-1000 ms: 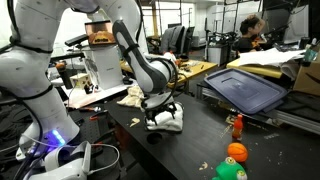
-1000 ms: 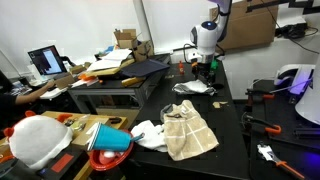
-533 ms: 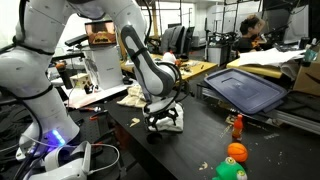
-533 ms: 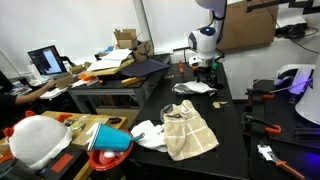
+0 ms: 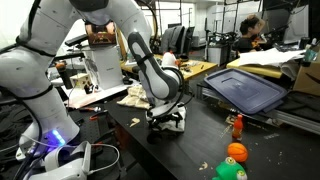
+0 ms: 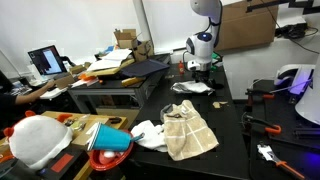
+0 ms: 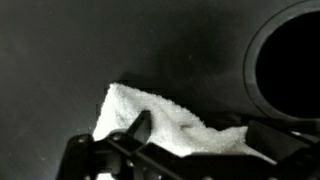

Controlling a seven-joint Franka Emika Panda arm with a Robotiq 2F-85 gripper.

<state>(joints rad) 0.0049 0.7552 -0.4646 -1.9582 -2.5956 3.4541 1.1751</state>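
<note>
Over the white cloth (image 7: pixel 180 125), the jaws stand wide open, perhaps touching it.

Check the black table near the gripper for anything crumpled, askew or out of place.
A white cloth lies bunched on the black table right under the open gripper. Farther along, a beige towel lies rumpled and skewed beside a second white cloth, also crumpled. Nothing looks spilled or broken.

Opposite table (image 5: pixel 200 150) ends; wrist close over cloth (image 7: pixel 165 118)
</note>
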